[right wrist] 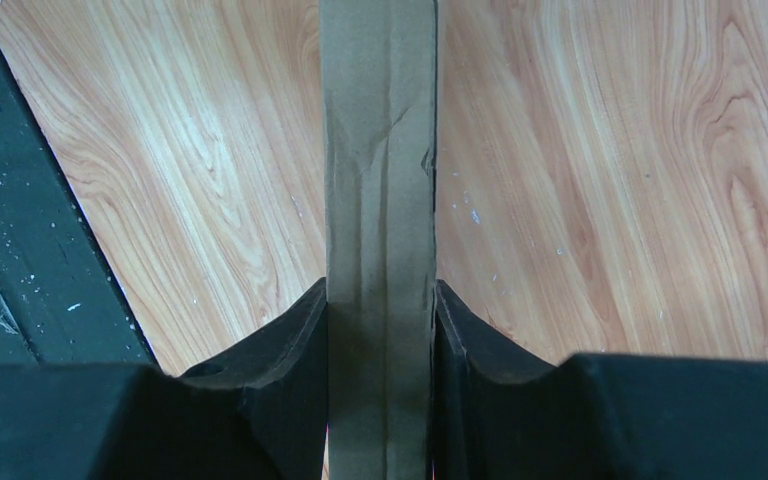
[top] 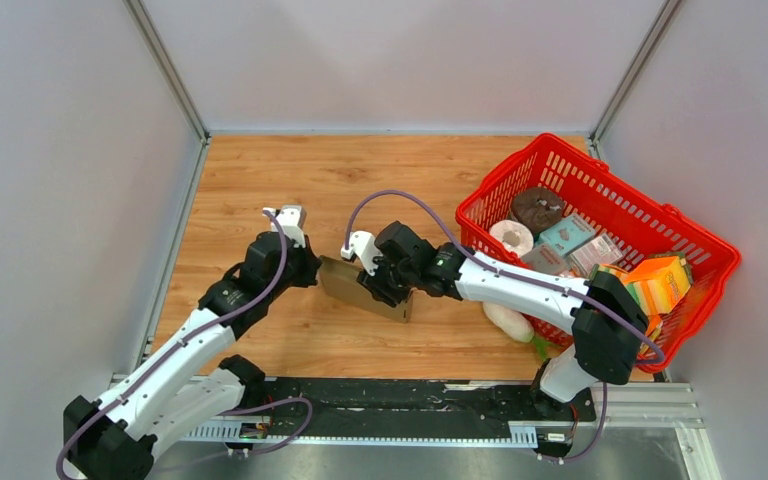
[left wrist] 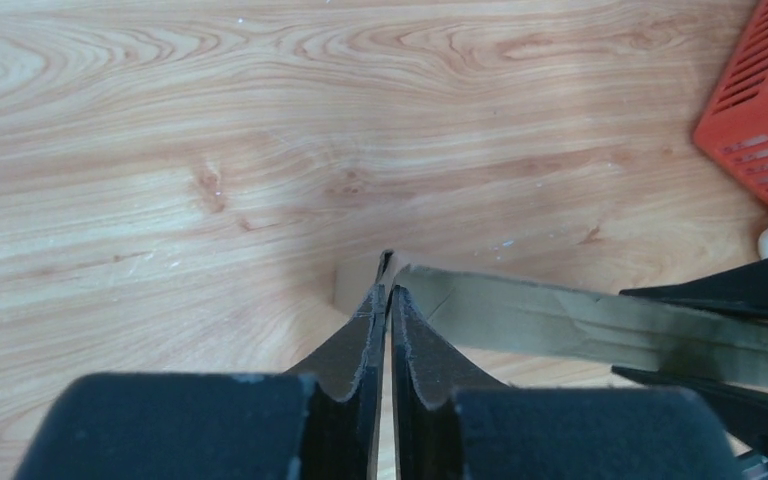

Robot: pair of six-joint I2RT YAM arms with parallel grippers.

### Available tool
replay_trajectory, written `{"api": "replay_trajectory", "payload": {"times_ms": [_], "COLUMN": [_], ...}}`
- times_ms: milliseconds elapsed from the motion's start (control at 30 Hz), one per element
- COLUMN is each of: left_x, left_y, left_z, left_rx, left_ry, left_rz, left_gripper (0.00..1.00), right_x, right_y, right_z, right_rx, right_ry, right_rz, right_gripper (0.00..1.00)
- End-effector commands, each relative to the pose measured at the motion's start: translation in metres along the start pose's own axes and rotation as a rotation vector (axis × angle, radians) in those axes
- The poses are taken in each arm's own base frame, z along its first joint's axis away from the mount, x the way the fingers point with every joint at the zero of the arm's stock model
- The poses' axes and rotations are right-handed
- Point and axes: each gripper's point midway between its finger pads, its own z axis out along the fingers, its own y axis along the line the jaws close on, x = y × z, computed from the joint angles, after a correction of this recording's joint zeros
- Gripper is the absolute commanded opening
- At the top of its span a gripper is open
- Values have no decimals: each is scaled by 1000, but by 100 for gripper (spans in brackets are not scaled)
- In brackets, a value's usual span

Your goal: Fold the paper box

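Observation:
The paper box (top: 345, 283) is a flat brown cardboard piece held just above the wooden table between both arms. My left gripper (top: 312, 268) is at its left end. In the left wrist view the gripper (left wrist: 387, 300) is shut, with a thin cardboard flap pinched at the tips, and the box (left wrist: 580, 325) runs off to the right. My right gripper (top: 385, 290) clamps the right part of the box. In the right wrist view the gripper (right wrist: 380, 320) is shut on the box's narrow side (right wrist: 380, 180). The right fingers (left wrist: 720, 290) also show in the left wrist view.
A red plastic basket (top: 680, 230) with several items stands at the right, its corner in the left wrist view (left wrist: 760, 120). A white object (top: 508, 322) lies by the basket's front. A black rail (top: 410, 395) runs along the near edge.

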Motion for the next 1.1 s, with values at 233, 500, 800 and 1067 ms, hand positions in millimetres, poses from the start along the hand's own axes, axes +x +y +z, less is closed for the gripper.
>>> {"api": "replay_trajectory", "payload": {"times_ms": [233, 500, 800, 1067], "left_x": [20, -8, -28, -28], "left_y": [21, -1, -11, -8], "left_z": [-7, -17, -7, -2], "left_rx": [-63, 50, 80, 57], "left_ry": [62, -15, -11, 8], "left_rz": [90, 56, 69, 85], "left_gripper": [15, 43, 38, 32], "right_x": [9, 12, 8, 6], "right_y": [1, 1, 1, 0], "right_z": [7, 8, 5, 3], "right_rx": [-3, 0, 2, 6], "right_ry": [35, 48, 40, 35], "right_rz": [34, 33, 29, 25], "right_gripper": [27, 27, 28, 27]}}
